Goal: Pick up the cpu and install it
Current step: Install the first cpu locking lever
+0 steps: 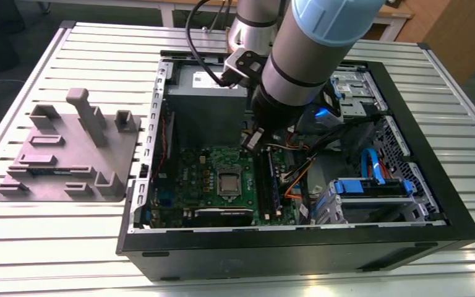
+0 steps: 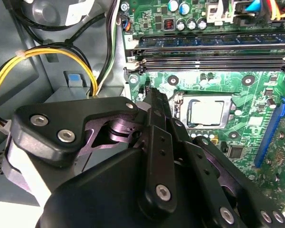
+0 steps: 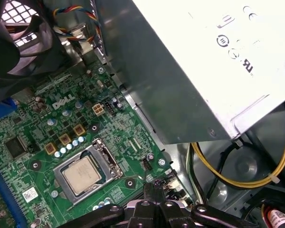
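The gripper (image 2: 154, 102) filled the lower half of the second wrist view, its fingers pressed together to a narrow tip with nothing between them; in the first wrist view the same tip (image 3: 154, 187) showed at the bottom centre; just beyond it the cpu (image 2: 206, 113) sat flat in its socket on the green board (image 2: 256, 95), silver top up, apart from the fingers; in the first wrist view the cpu (image 3: 81, 174) lay at lower left, the grey box (image 3: 199, 61) at upper right and a yellow cable (image 3: 237, 178) at lower right; in the exterior view the arm (image 1: 303, 62) reached down into the open case (image 1: 435, 204) at centre, the cpu (image 1: 229, 183) below it; a grey fixture (image 1: 64, 154) stood at the frame's left on the slatted table (image 1: 56, 247)
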`<state>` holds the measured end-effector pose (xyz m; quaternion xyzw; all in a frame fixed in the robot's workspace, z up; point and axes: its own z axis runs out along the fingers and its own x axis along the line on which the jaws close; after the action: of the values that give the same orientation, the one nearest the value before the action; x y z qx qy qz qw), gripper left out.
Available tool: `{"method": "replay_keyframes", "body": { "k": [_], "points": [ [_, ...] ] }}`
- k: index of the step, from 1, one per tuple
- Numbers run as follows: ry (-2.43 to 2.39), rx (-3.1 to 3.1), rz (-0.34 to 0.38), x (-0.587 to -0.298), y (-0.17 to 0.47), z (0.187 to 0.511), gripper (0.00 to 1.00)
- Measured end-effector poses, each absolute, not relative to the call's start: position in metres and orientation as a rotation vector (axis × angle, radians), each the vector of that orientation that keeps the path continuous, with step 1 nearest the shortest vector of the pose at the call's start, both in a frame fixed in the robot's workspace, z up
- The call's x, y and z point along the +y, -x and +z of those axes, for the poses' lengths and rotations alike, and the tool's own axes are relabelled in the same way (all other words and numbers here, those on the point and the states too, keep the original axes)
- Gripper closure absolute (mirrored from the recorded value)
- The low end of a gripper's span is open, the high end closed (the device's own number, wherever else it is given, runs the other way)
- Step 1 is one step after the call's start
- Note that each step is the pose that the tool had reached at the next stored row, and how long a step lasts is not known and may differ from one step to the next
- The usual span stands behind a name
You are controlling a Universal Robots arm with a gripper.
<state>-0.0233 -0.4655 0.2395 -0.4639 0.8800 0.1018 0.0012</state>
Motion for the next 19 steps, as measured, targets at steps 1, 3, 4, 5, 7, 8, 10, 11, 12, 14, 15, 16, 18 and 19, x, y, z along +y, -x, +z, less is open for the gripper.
{"method": "replay_keyframes", "body": {
  "k": [1,3,4,5,7,8,10,11,12,14,15,16,18,19],
  "points": [
    [1.456,2.762,0.320,-0.4647,0.0233,0.2395,0.90],
    [1.457,2.762,0.319,-0.4635,0.0232,0.2395,0.90],
    [1.456,2.762,0.319,-0.4631,0.0233,0.2394,0.90],
    [1.457,2.762,0.319,-0.4628,0.0234,0.2394,0.90],
    [1.459,2.761,0.319,-0.4627,0.0241,0.2393,0.90],
    [1.465,2.759,0.319,-0.4626,0.0247,0.2392,0.90],
    [1.476,2.754,0.319,-0.4619,0.0251,0.2391,0.90],
    [1.482,2.751,0.320,-0.4611,0.0251,0.2390,0.90],
    [1.489,2.748,0.320,-0.4605,0.0252,0.2389,0.90],
    [1.513,2.736,0.320,-0.4599,0.0253,0.2386,0.90],
    [1.533,2.727,0.320,-0.4599,0.0253,0.2386,0.90],
    [1.554,2.717,0.320,-0.4599,0.0253,0.2385,0.90],
    [1.594,2.697,0.320,-0.4599,0.0255,0.2385,0.90],
    [1.603,2.693,0.320,-0.4602,0.0256,0.2386,0.90]
  ]
}}
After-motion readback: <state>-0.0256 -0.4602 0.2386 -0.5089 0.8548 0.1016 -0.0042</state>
